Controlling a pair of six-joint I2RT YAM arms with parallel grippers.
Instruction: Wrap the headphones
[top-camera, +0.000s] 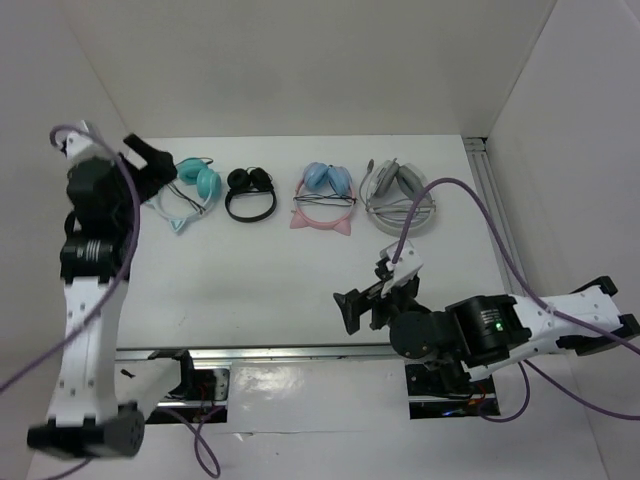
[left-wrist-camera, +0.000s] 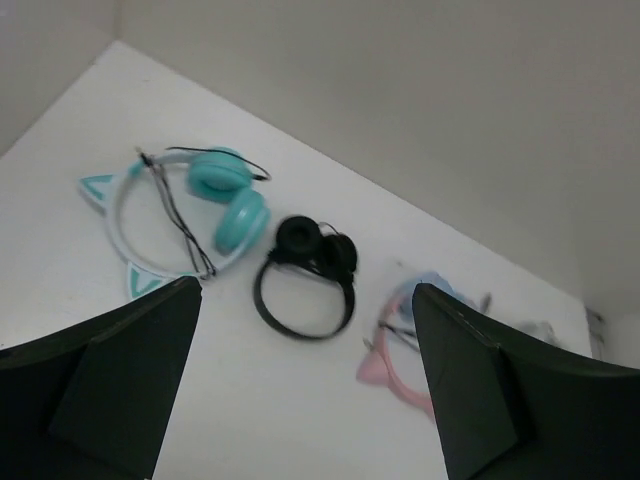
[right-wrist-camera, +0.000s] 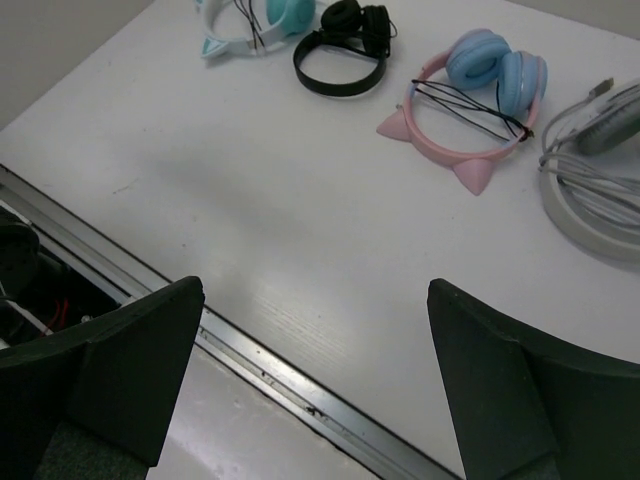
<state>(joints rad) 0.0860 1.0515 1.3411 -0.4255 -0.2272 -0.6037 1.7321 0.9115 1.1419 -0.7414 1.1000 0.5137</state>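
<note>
The teal headphones lie at the back left of the table, ear cups folded in, white headband with two small cat ears. In the left wrist view they lie far left, and the thin black cable runs across the band's opening. My left gripper is open and empty, hovering just left of them; its jaws stand wide apart above the table. My right gripper is open and empty near the table's front edge, far from them; its jaws are wide apart.
To the right of the teal pair lie, in a row, a small black pair, a light-blue-cupped pair with a pink cat-ear band and a grey-white pair. A metal rail runs along the front edge. White walls stand behind and at the right.
</note>
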